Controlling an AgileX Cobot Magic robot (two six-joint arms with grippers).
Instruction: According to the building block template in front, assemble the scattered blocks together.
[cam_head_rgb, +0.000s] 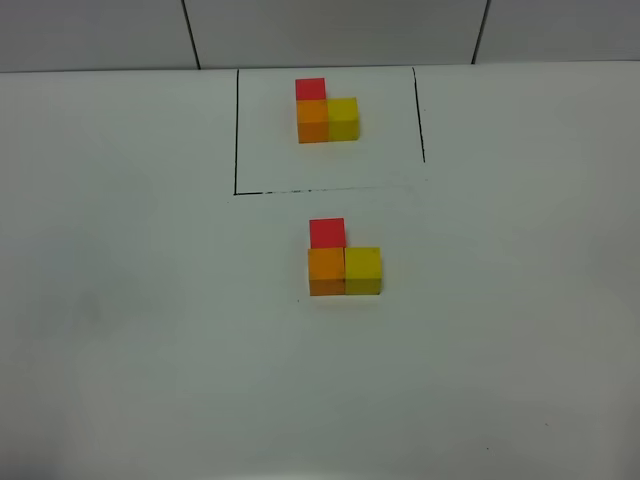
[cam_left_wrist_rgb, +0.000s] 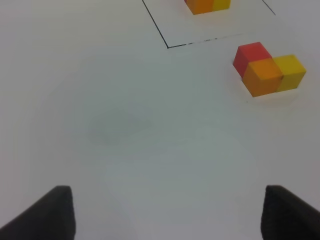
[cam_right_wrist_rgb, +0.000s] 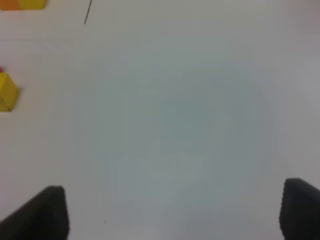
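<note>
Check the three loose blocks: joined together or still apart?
Joined. The red block, orange block and yellow block touch in an L, matching the template.

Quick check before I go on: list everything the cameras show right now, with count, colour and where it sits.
building block template: 1 cluster of 3 cubes, red, orange, yellow, inside the black outline at the far side of the table.
black outline: 1, black, three-sided frame around the template.
scattered blocks: 3 cubes, red, orange, yellow, pushed together in an L just nearer than the outline.
table: 1, white.
left gripper: 1, black fingertips wide apart, holding nothing.
right gripper: 1, black fingertips wide apart, holding nothing.
</note>
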